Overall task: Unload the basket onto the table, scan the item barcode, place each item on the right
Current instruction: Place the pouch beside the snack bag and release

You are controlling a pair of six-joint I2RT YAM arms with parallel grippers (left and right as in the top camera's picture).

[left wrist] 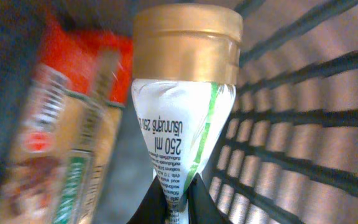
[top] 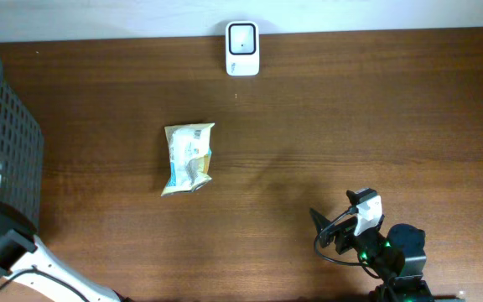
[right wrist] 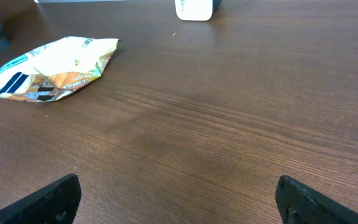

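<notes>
Overhead, the dark mesh basket (top: pixel 15 143) stood at the left edge of the wooden table (top: pixel 350 109), and the left arm (top: pixel 7 243) reached into it from the near-left corner, so its gripper was hidden from that view. A white barcode scanner (top: pixel 242 49) sat at the far edge of the table, near the middle. A crumpled snack packet (top: pixel 189 158) lay flat on the wood between basket and scanner, well apart from both.

From the left wrist camera, the left gripper (left wrist: pixel 178 208) was clamped tight on the near end of a white bottle (left wrist: pixel 185 124), its dark fingers (left wrist: pixel 151 208) pinching the printed label on either side. The bottle carried a gold cap (left wrist: pixel 188 43) at its far end, a green stripe down the label and the marking 250 ml. It was inside the basket, with the mesh wall (left wrist: pixel 303 143) just to its right and a blurred red and brown packet (left wrist: pixel 67 137) beside it on the left.

From the right wrist camera, the right gripper (right wrist: pixel 188 202) was spread wide and held nothing, with only bare wood between its fingertips (right wrist: pixel 48 199). It hung over the near-right part of the table, facing the snack packet (right wrist: pixel 55 65) and the scanner (right wrist: pixel 194 9), well apart from each.
</notes>
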